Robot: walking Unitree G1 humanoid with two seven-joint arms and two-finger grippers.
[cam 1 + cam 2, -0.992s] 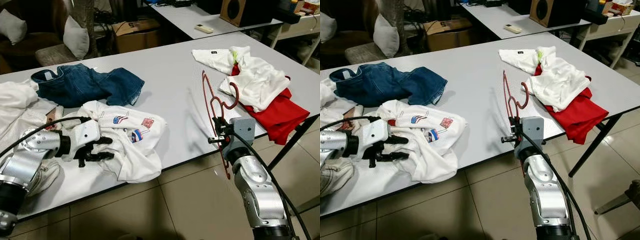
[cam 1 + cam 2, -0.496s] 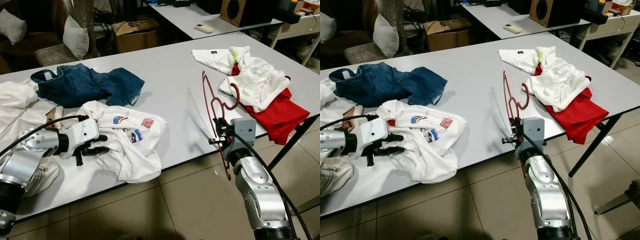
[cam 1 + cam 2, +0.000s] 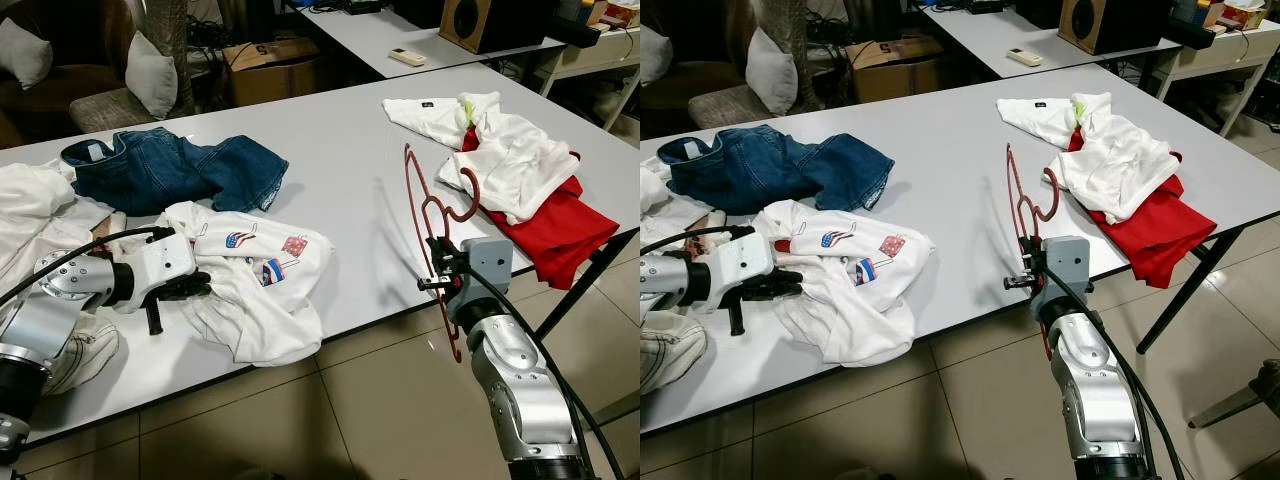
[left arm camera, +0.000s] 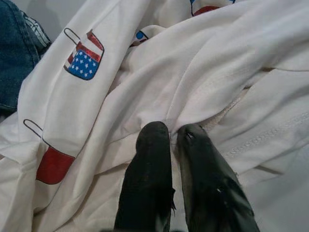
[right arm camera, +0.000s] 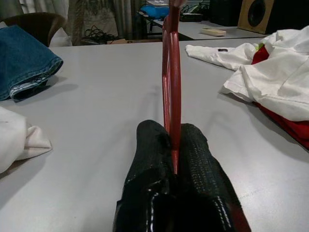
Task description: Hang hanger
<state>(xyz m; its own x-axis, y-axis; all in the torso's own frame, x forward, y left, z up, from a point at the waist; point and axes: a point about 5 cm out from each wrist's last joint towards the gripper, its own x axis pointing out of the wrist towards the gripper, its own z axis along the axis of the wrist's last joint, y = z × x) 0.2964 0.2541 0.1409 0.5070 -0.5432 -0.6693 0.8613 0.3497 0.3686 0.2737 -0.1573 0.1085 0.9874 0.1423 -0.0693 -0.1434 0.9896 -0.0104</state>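
Since a second ago the left tool (image 3: 185,290) has drawn its spread fingers together and now pinches a fold of the white printed T-shirt (image 3: 262,285) at that shirt's left edge; the wrist view shows the two black fingertips (image 4: 154,137) pressed side by side with cloth gathered between them. The right tool (image 3: 437,268) has not shifted: it sits at the near edge of the grey table (image 3: 340,160), clamped tight on the red hanger (image 3: 428,215), which stands upright above the table with its hook curling toward the pile of white garments (image 3: 500,150) and red cloth (image 3: 555,230) on the right. Blue jeans (image 3: 175,170) lie beyond the printed shirt, more white clothing (image 3: 30,215) at far left.
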